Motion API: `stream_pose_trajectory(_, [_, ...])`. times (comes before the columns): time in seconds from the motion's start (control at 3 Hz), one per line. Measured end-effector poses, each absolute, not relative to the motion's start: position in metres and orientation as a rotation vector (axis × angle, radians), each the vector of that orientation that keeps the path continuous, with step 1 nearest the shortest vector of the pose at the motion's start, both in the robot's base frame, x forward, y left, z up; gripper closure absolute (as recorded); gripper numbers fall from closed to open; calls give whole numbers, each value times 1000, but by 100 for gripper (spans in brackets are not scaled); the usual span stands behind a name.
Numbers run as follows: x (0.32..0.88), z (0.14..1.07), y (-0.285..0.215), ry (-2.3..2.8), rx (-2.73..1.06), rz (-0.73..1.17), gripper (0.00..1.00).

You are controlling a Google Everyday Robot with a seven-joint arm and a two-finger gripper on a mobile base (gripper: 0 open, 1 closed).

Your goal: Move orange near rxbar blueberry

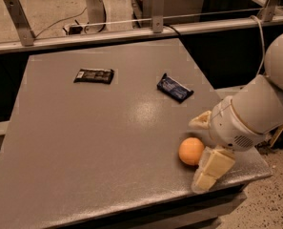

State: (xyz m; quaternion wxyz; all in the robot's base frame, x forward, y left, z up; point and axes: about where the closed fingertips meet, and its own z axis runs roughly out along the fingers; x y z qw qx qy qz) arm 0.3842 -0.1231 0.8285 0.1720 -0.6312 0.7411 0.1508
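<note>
Cream end effector (199, 152) beside orange (189, 150)
</note>
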Motion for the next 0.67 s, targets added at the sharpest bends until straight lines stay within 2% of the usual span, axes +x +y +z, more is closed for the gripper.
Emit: stream_pose_trajectory(0.67, [382,830,-107,2082,-1804,488,24])
